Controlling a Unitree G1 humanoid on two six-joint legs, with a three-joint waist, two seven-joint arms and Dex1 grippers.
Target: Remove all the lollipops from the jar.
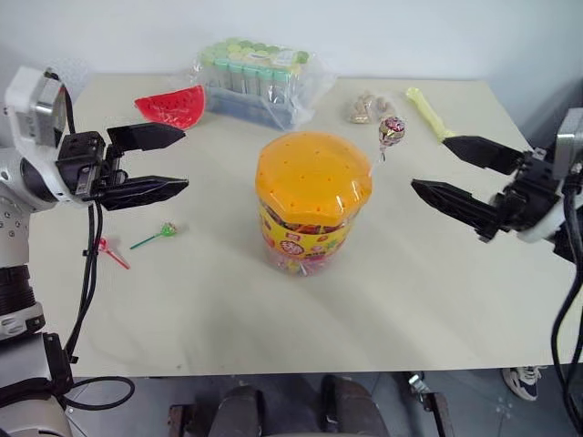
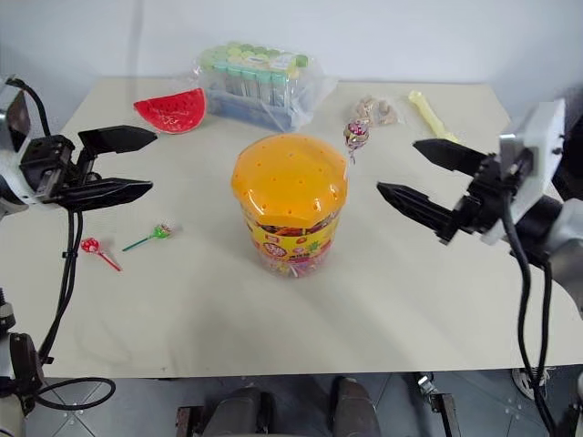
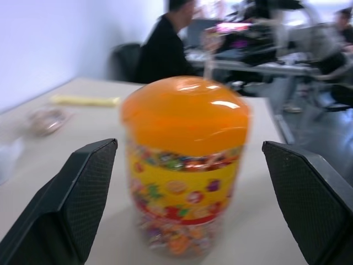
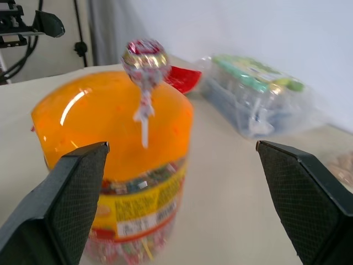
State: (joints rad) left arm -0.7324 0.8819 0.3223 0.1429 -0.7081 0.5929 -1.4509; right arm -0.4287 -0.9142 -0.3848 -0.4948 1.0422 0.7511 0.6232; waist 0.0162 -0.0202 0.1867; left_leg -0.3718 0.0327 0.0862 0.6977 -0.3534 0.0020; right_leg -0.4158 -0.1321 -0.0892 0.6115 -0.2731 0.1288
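The jar (image 1: pixel 312 196), a clear tub with a yellow-red label and an orange holed lid, stands upright mid-table. One lollipop (image 1: pixel 392 130) with a dark pink head on a white stick rises from the lid's right rim. A green lollipop (image 1: pixel 167 230) and a red lollipop (image 1: pixel 103 244) lie on the table left of the jar. My left gripper (image 1: pixel 182 159) hovers open to the jar's left, pointing at it. On the opposite side my right gripper (image 1: pixel 430 164) is open too, aimed at the jar, with the stick lollipop (image 4: pixel 144 55) between its fingers' line of sight.
A red watermelon-slice toy (image 1: pixel 173 105) and a bagged pack of green-capped tubes (image 1: pixel 260 80) lie at the back. A yellow tube (image 1: pixel 428 114) and wrapped sweets (image 1: pixel 369 107) sit back right. A person (image 3: pixel 162 47) sits beyond the table.
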